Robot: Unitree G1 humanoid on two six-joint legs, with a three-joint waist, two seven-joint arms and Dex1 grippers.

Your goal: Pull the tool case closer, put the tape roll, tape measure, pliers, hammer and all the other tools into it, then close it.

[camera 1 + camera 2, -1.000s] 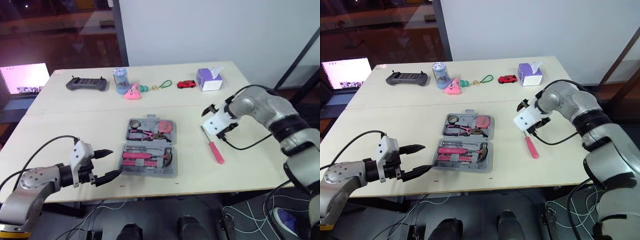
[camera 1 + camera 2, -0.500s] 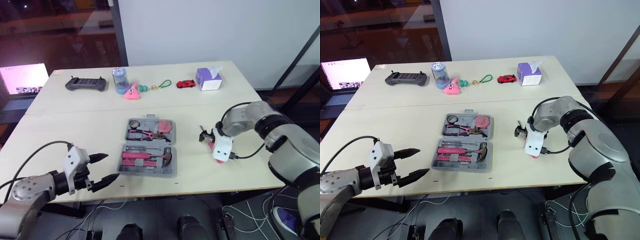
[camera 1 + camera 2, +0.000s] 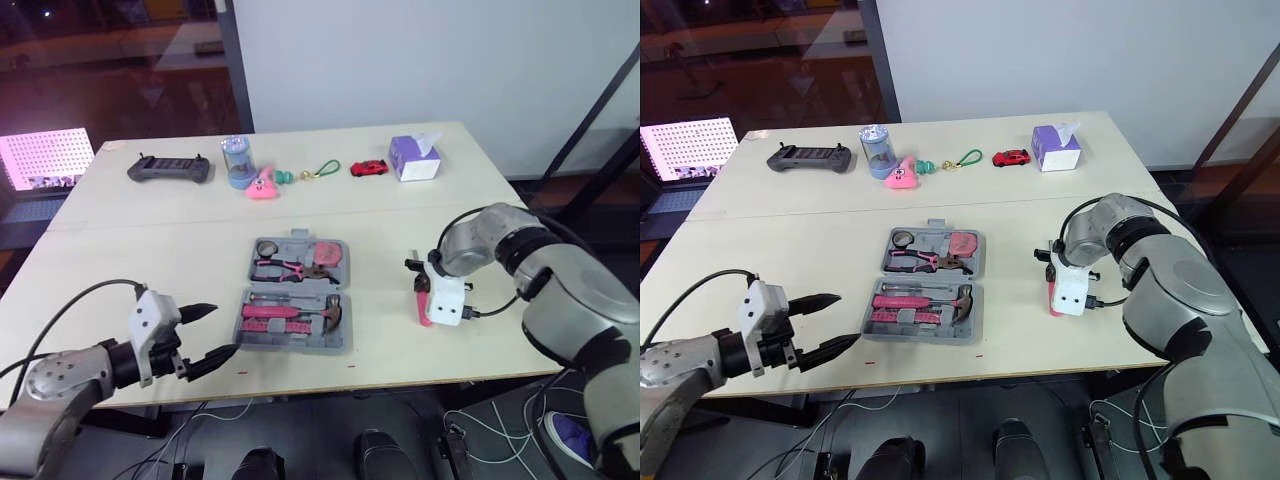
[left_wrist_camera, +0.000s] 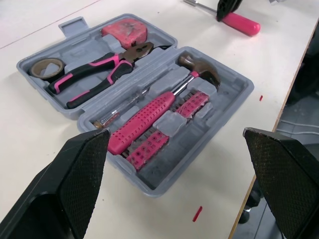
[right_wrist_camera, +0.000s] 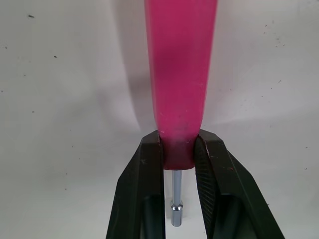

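The grey tool case (image 3: 346, 325) lies open at the table's middle. It holds a tape roll (image 4: 44, 66), a pink tape measure (image 4: 125, 32), pliers (image 4: 97, 77), a pink-handled hammer (image 4: 164, 104) and small bits. To the right of the case a pink-handled screwdriver (image 5: 180, 74) lies on the table. My right gripper (image 3: 418, 285) is down on it, shut on the handle's end beside the metal shaft. My left gripper (image 3: 222, 330) hovers open near the case's front left corner, holding nothing.
Along the table's far side stand a black game controller (image 3: 168, 167), a small jar (image 3: 238, 160), a pink toy (image 3: 264, 184), a green keyring (image 3: 327, 169), a red toy car (image 3: 371, 167) and a purple tissue box (image 3: 416, 158). A lit laptop screen (image 3: 45, 160) is at far left.
My right gripper dropped from above the table onto the screwdriver and closed on its handle. The left gripper stayed open and drew back slightly toward the front edge.
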